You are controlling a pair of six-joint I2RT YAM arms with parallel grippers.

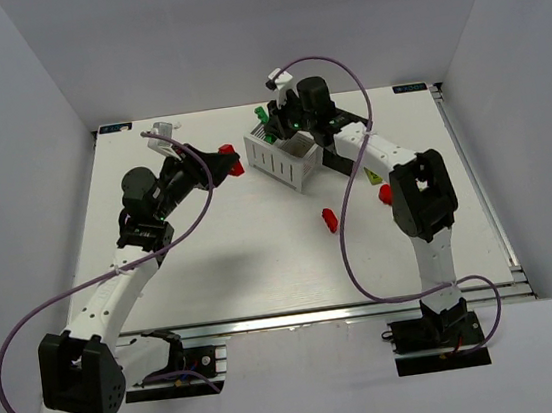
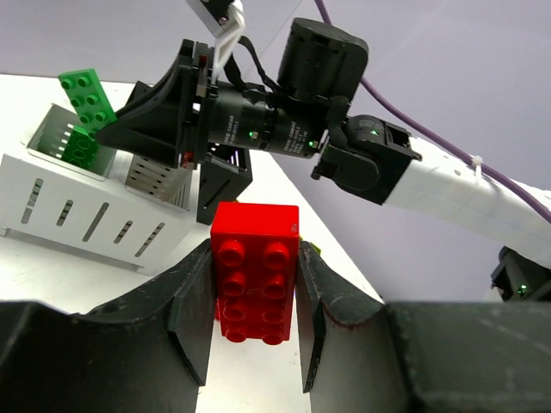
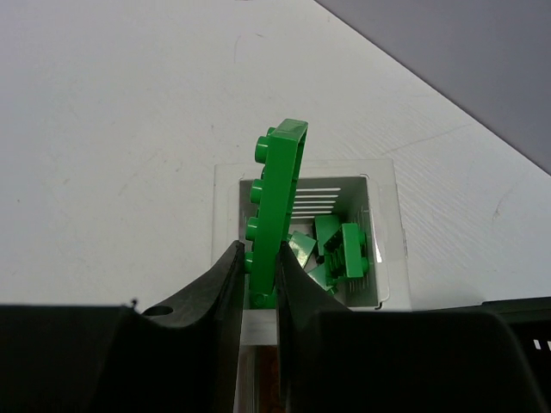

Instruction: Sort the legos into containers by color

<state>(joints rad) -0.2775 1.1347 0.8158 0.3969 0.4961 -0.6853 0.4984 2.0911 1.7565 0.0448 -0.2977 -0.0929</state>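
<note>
**Green plate over the green compartment, red brick held beside the bin**

In the right wrist view the right gripper (image 3: 258,258) is closed narrow on a green plate (image 3: 277,198) and grips it by its lower end. The long axis of the plate runs from 6 to 12 o'clock, almost upright, with the studs facing 9 o'clock. Below it is the white bin (image 3: 392,215). The pile of green legos (image 3: 340,245) in the open compartment lies at about 2 o'clock from the fingertips. The plate seems to stand over the near wall of this compartment and not over its middle (the depth is hard to read). The release therefore probably needs a small shift toward 1 o'clock first, or the plate may tip on the rim.

The left gripper (image 2: 255,297) holds a red brick (image 2: 255,267) between its fingers, with the long axis pointing to 12 o'clock. In the top view the white bin is at 3 o'clock from it, near but not touching. The right gripper takes the room above the bin, so the left one should probably wait.

A loose red brick (image 1: 329,220) and a second loose red brick (image 1: 385,193) lie on the table (image 1: 213,265), at about 5 o'clock from the bin, well apart from both grippers.
</note>
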